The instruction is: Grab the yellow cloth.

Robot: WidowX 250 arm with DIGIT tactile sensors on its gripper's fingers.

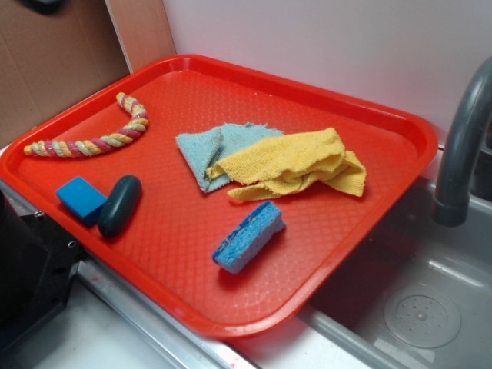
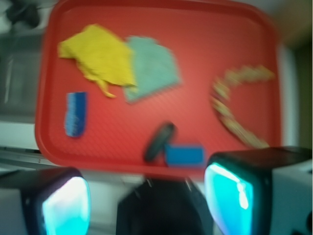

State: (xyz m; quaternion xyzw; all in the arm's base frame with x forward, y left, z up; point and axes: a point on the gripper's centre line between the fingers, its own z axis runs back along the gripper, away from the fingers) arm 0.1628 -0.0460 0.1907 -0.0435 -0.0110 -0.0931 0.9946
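Note:
The yellow cloth (image 1: 296,164) lies crumpled on the red tray (image 1: 192,254), right of centre, overlapping the edge of a pale blue-green cloth (image 1: 211,150). In the wrist view the yellow cloth (image 2: 100,56) sits at the upper left, far from the gripper. My gripper (image 2: 146,200) is high above the tray's near edge and stands open, with nothing between its teal-padded fingers (image 2: 66,205). The exterior view does not show the gripper.
On the tray lie a blue sponge (image 1: 248,237), a blue block (image 1: 81,200), a dark oval object (image 1: 120,204) and a braided rope toy (image 1: 96,138). A grey faucet (image 1: 461,146) and a sink (image 1: 415,307) stand to the right. The robot's black base (image 1: 27,269) sits at the left.

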